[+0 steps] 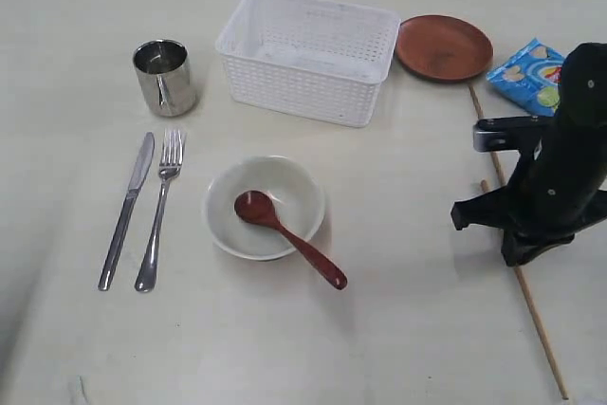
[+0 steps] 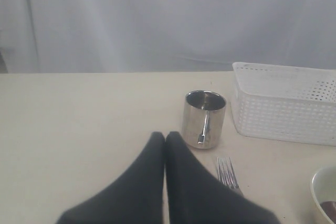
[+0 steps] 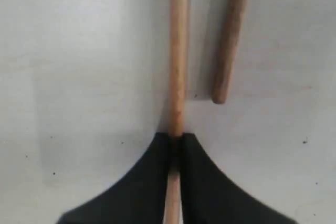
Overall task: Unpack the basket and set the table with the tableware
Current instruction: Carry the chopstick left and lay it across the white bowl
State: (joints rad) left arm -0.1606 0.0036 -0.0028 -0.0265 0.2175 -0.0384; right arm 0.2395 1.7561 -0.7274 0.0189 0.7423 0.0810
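Pinching a chopstick (image 3: 177,51) on the matte cream table (image 1: 379,329) is right gripper (image 3: 176,137); left gripper (image 2: 165,135) pressed closed

cream table (image 1: 398,329) carries basket (image 1: 313,101), steel cup (image 1: 164,78), knife (image 1: 128,206), fork (image 1: 159,215), bowl (image 1: 285,187), brown plate (image 1: 443,46), blue bag (image 1: 524,75); chopsticks (image 1: 536,324) at right

One table (image 1: 398,329) holds one white basket (image 1: 303,92), one brown plate (image 1: 443,46), one blue snack bag (image 1: 529,73), one steel cup (image 1: 165,78), one knife (image 1: 127,208), one fork (image 1: 159,215), one cream bowl (image 1: 285,182), one red-brown spoon (image 1: 289,237) and two wooden chopsticks (image 1: 540,329).
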